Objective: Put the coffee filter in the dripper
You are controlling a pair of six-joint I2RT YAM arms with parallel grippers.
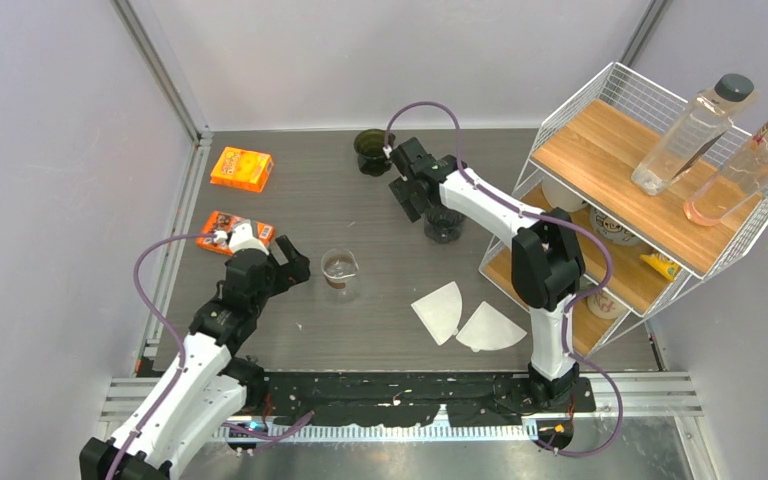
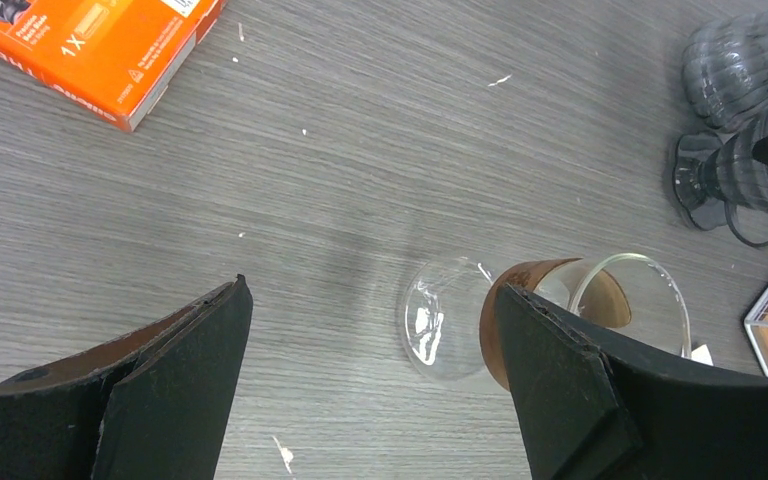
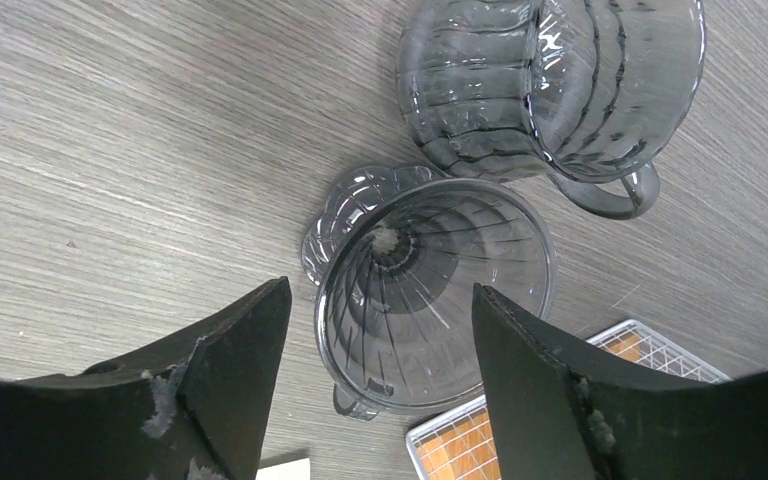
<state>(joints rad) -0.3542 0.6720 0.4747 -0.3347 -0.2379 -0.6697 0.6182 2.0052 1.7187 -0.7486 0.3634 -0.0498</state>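
**Filters Flat on the Surface, Dripper Bare Beneath the Right Arm**

The coffee filter is lying flat on the grey surface, not far from the right arm's base. A second filter is resting just beside it, and their edges are meeting. Both papers are sitting well apart from either arm's fingers.

The dripper is standing upright close to the foot of the wire shelf. Nothing is lying inside its ribbed cone. The right end effector is hovering over it with its fingers spread wide and gripping nothing. In the wrist view the dripper's open mouth is showing between the two black fingers, though whether either finger is touching the rim cannot be told. A second dripper is sitting farther back on the surface.

The left end effector is pointing toward a glass carafe with a brown band around its neck. Its fingers are also standing wide apart and holding nothing. The carafe is sitting just ahead of the fingertips (nearer one finger than the other in the wrist view).

Behind the left arm, an orange box is lying near the far-left corner, and another orange box is lying closer in, partly hidden by the arm. Two clear bottles are standing on the shelf's top board.
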